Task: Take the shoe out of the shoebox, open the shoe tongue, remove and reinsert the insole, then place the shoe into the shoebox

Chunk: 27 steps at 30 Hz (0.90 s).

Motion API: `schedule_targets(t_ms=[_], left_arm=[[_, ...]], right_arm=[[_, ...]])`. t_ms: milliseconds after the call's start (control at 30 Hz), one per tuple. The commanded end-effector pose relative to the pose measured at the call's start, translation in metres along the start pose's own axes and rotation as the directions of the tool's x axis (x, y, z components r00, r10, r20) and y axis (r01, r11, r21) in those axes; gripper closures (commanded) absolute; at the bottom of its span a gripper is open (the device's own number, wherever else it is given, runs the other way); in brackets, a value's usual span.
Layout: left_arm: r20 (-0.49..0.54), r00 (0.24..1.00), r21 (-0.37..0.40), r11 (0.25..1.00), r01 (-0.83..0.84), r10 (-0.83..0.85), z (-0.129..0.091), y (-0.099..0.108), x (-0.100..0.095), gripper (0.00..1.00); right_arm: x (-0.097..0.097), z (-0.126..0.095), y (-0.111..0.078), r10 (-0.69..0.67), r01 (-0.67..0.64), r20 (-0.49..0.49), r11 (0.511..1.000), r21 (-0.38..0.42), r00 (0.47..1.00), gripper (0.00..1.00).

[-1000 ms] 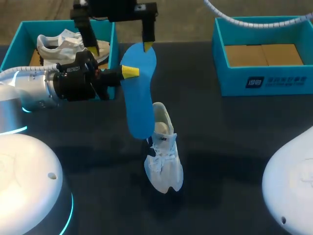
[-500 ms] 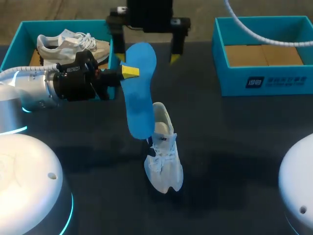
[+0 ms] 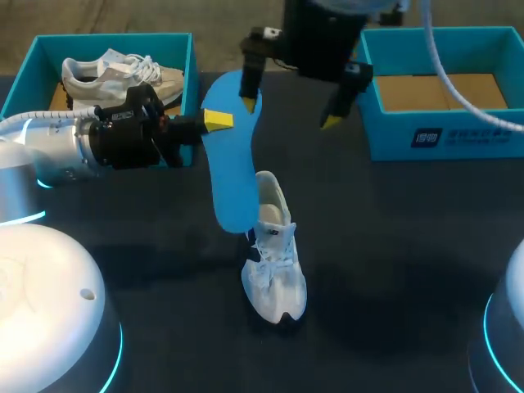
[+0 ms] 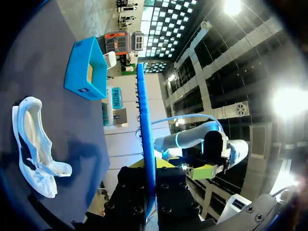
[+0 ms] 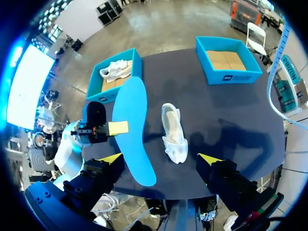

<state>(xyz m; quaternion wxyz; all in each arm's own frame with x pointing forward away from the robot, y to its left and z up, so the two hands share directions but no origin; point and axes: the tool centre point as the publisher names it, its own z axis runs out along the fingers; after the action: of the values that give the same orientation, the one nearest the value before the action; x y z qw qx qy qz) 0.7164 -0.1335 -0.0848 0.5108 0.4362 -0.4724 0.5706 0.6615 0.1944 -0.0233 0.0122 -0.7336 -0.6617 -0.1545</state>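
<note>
since the earlier frame the right gripper (image 3: 291,113) has travelled rightward, clear of the insole (image 3: 232,155); its fingers stand wide apart, holding nothing, beyond the white shoe (image 3: 274,262). count: one insole, two shoes, two shoeboxes. the left gripper (image 3: 214,121) clamps the insole flat, beyond the white shoe's heel; its far finger is hidden. the second shoe (image 3: 115,72) lies in the occupied box (image 3: 106,37), beyond-left of the white shoe; the empty box (image 3: 442,135), beyond-right.
</note>
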Motion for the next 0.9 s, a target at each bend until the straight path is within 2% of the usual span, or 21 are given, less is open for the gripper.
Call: schedule_targets(t_ms=[33, 233, 400, 600, 900], left_arm=[[0.0, 1.0, 0.002, 1.0, -0.001, 0.001, 0.0, 0.001, 0.0, 1.0], [0.0, 1.0, 0.002, 1.0, -0.001, 0.001, 0.0, 0.001, 0.0, 1.0], [0.0, 1.0, 0.002, 1.0, -0.001, 0.001, 0.0, 0.001, 0.0, 1.0], [0.0, 1.0, 0.002, 1.0, -0.001, 0.001, 0.0, 0.001, 0.0, 1.0], [0.0, 1.0, 0.002, 1.0, -0.001, 0.001, 0.0, 0.001, 0.0, 1.0]], right_arm=[[-0.012, 0.002, 0.004, -0.033, 0.035, -0.556, 0.999, -0.007, 0.83, 0.0], [-0.01, 0.003, 0.007, -0.059, 0.053, -0.679, 0.998, -0.03, 0.732, 0.0], [-0.01, 0.007, 0.011, -0.068, 0.061, -0.725, 0.998, -0.035, 0.686, 0.0], [-0.013, 0.016, 0.014, -0.044, 0.051, -0.764, 0.999, -0.014, 0.644, 0.0], [-0.018, 0.022, 0.014, -0.007, 0.04, -0.774, 0.999, 0.024, 0.633, 0.0]])
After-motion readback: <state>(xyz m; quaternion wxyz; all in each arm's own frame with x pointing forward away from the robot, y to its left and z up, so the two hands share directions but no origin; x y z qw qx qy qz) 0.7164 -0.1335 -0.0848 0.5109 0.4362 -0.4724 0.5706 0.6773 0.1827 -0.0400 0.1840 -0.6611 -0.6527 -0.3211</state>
